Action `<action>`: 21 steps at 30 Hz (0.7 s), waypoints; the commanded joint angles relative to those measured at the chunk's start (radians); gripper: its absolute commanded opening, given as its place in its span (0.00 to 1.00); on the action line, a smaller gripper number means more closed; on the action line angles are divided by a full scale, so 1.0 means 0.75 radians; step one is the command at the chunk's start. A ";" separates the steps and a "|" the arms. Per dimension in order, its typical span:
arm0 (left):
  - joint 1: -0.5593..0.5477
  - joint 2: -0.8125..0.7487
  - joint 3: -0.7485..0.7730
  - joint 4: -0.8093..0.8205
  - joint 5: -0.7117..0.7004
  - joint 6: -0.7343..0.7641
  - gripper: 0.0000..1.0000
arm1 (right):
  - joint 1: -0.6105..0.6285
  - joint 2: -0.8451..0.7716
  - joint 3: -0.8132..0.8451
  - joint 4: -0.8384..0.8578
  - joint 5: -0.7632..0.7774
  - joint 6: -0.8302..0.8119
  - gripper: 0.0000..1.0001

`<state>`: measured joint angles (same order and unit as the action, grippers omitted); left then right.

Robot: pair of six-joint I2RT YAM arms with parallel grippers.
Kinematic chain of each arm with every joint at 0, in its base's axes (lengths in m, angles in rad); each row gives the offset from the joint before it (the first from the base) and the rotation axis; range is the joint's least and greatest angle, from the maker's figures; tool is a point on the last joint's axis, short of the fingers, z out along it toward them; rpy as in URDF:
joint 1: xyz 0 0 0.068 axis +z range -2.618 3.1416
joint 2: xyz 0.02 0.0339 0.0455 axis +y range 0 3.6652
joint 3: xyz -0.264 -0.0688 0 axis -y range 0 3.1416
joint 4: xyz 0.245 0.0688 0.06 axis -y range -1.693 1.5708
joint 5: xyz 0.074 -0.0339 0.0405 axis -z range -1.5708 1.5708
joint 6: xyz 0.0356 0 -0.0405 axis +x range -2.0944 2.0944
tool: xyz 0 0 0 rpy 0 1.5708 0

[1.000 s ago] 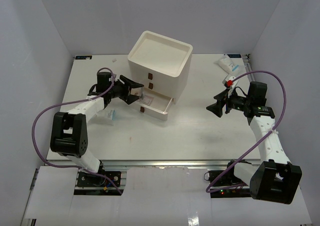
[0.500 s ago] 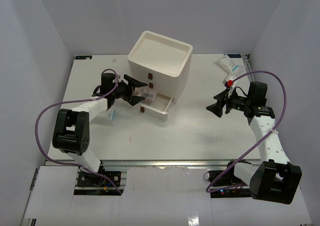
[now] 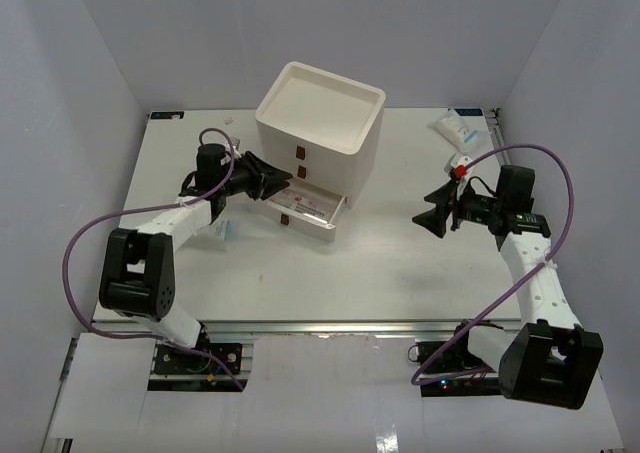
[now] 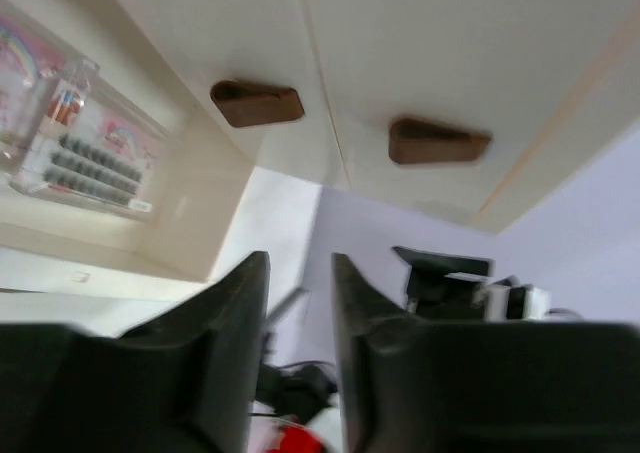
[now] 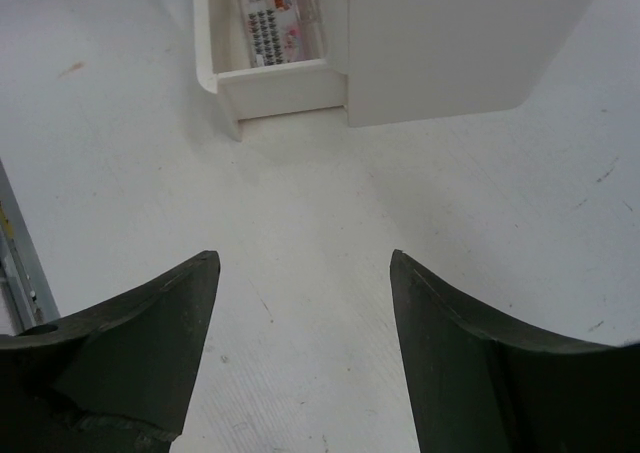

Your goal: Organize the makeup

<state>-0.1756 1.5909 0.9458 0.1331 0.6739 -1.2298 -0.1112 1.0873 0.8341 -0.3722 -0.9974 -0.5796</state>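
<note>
Clear lash cases in pulled-out drawer (image 5: 275, 88), print sharp only from wrists, left hand (image 4: 300, 273) narrowly parted, right hand (image 5: 303, 263) wide apart

The left gripper (image 3: 275, 178) is hovering close to the front of the cream drawer box (image 3: 320, 123), just above its open bottom drawer (image 3: 318, 223). Its jaw gap is too small to read from above. Flat printed cases are lying inside that drawer. The right gripper (image 3: 430, 216) is hanging well to the right, jaws spread wide. One sachet (image 3: 224, 231) is lying beside the left arm, and another white sachet (image 3: 453, 125) is resting at the far right corner of the table (image 3: 380, 263).
</note>
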 commanded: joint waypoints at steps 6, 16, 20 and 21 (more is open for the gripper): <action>0.015 -0.546 -0.208 -0.083 -0.005 0.725 0.14 | 0.245 -0.061 0.070 -0.333 -0.214 -0.536 0.68; -0.004 -0.863 -0.657 -0.117 -0.269 0.766 0.12 | 0.869 0.270 0.691 -0.204 0.370 -0.289 0.75; -0.003 -0.839 -0.700 -0.088 -0.343 0.745 0.14 | 0.975 0.507 0.947 -0.059 0.694 -0.033 0.81; -0.004 -0.820 -0.705 -0.069 -0.351 0.738 0.15 | 0.997 0.553 1.007 -0.054 0.759 -0.014 0.82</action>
<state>-0.1745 0.9714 0.4285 0.0373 0.4858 -0.6855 0.5695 1.3588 1.4346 -0.5207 -0.7128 -0.7744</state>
